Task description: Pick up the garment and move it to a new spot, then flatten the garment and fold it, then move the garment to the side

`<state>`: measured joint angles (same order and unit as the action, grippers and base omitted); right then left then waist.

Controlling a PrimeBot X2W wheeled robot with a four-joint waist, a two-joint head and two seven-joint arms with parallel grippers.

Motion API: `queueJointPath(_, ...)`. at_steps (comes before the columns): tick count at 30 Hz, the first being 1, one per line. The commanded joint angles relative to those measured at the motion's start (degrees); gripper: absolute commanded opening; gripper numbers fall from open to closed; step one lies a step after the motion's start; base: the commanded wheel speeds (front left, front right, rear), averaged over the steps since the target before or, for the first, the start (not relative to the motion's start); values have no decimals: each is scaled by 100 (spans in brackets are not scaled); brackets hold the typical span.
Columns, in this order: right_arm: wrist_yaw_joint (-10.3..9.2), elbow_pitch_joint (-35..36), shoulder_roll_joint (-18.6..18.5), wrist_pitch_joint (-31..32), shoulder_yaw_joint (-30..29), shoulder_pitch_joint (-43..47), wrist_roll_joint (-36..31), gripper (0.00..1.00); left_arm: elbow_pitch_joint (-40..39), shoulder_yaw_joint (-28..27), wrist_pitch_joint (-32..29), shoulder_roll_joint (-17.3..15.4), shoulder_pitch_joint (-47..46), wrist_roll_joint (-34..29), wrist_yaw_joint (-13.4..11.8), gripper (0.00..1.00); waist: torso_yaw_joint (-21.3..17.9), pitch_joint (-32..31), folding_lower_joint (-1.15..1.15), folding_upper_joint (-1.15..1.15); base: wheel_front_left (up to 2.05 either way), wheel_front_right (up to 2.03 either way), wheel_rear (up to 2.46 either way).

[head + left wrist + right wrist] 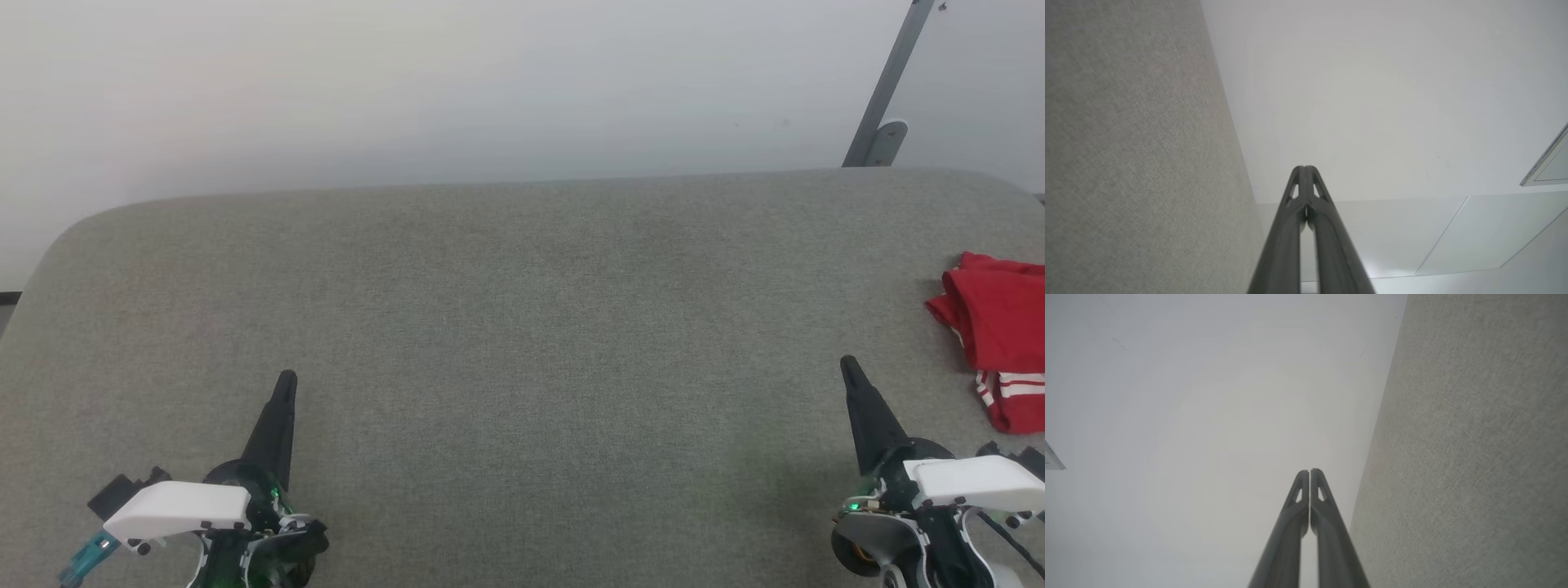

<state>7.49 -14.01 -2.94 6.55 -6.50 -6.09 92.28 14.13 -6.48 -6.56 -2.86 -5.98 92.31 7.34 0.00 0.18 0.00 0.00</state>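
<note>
Red garment (1000,327) rests on grey fabric surface (490,327).

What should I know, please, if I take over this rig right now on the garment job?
Left gripper: shut, empty, at the near left of the grey table.
Right gripper: shut, empty, at the near right, close to the garment but apart from it.
Garment: a compact red bundle with striped trim showing, at the table's right side, partly cut off by the head view's edge.
Done: uncertain. It lies off to the side, but I cannot tell whether that is a finished fold.
Left: inspect the bundle. If unfolded, pick it up, move it, flatten, fold, set aside.
</note>
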Motion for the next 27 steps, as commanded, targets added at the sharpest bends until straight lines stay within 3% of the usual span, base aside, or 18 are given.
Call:
queueJointPath(1, 0, -9, 19, 10, -8, -29, 25, 0, -6, -2, -15, 11, -62, 19, 27, 0, 0, 0, 0, 0, 0, 0, 0)
queueJointPath(27, 0, -9, 19, 9, -6, -29, 26, 0, -7, 0, -14, 11, -62, 19, 26, 0, 0, 0, 0, 0, 0, 0, 0)
